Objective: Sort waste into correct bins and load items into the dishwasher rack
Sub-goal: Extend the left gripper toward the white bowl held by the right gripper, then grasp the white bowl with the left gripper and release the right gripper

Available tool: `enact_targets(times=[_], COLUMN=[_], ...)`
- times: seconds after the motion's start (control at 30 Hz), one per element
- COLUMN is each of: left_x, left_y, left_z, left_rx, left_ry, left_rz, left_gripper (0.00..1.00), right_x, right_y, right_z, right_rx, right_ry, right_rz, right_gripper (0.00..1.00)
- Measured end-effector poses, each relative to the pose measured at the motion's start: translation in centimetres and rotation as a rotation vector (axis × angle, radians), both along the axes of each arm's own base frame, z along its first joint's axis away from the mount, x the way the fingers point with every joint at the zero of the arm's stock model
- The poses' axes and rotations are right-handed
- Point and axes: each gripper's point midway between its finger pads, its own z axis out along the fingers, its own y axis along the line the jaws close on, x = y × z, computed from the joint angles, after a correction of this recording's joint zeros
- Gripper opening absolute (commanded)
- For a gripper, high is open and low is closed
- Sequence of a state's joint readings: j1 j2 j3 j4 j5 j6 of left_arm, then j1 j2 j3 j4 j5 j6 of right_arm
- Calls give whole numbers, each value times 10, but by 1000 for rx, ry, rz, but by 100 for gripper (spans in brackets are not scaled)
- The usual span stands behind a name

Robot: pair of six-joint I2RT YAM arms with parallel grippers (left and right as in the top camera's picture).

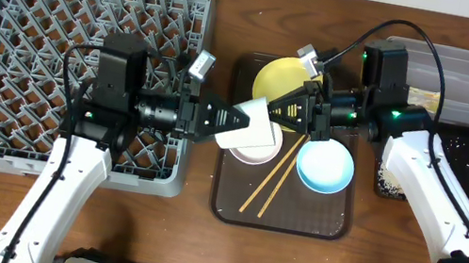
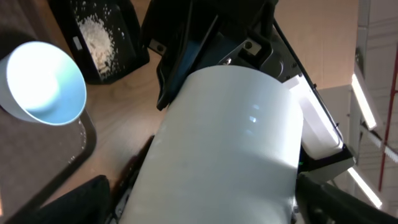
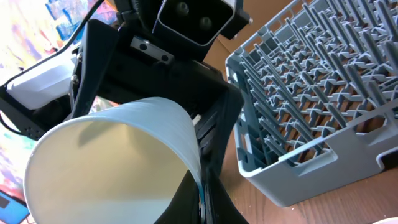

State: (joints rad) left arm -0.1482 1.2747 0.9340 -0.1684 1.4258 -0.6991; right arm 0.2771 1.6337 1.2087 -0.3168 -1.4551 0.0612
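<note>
Plain white cup (image 1: 253, 133), lying sideways: left hand (image 1: 234, 120) clamps it; right hand (image 1: 273, 109) at its rim, grip unclear.

The small white cup (image 1: 250, 126) covers most of the round white bowl (image 1: 254, 158) (only a rim shows). The right arm (image 1: 419, 167) hides much of what may be the crumpled yellow-green wrapper (image 1: 423, 95).

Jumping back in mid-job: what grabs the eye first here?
The small white cup, gripped in mid-air from both sides by the left pincer and right pincer above the brown tray's left edge. Then the big grey rack, empty at left, and the light blue bowl on the tray.
</note>
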Motion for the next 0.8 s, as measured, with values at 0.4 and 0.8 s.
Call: enact_targets(times=[0.4, 0.8], left_x=[15, 20], left_y=[-1, -6], left_z=[19, 14], left_rx=[-30, -19], left_ry=[41, 127], left_rz=[46, 80], left_gripper=[79, 80], right_x=[4, 11], right_y=[1, 2], right_z=[-2, -4], right_rx=[-13, -33], right_ry=[-5, -33], right_rz=[-18, -50], right_gripper=[1, 1])
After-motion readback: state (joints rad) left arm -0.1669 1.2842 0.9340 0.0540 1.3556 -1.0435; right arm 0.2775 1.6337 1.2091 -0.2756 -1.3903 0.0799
